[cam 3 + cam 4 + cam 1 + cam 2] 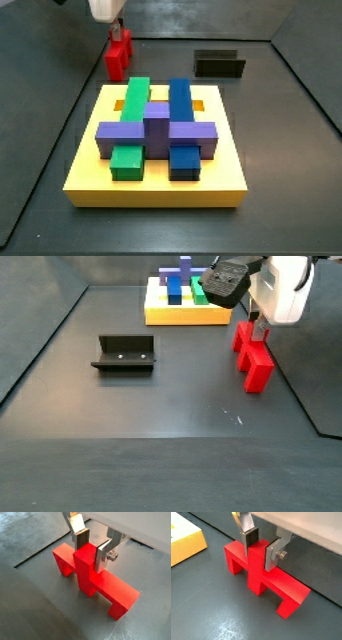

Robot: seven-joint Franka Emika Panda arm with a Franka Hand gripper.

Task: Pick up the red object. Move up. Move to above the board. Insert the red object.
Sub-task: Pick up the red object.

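The red object (113, 587) stands on the dark floor on its three legs, with its central post pointing up. It shows in both wrist views (281, 587) and both side views (119, 55) (253, 356). My gripper (90, 557) sits over it, its two silver fingers pressed against opposite sides of the post, shut on it (261, 554). The board (154, 185) is a yellow slab with a purple cross block and green and blue bars. It lies apart from the red object, and one corner shows in a wrist view (184, 542).
The dark fixture (221, 65) stands on the floor to one side of the red object, also seen in a side view (126, 354). Raised grey walls border the floor. The white gripper body (281, 286) hangs above the red object.
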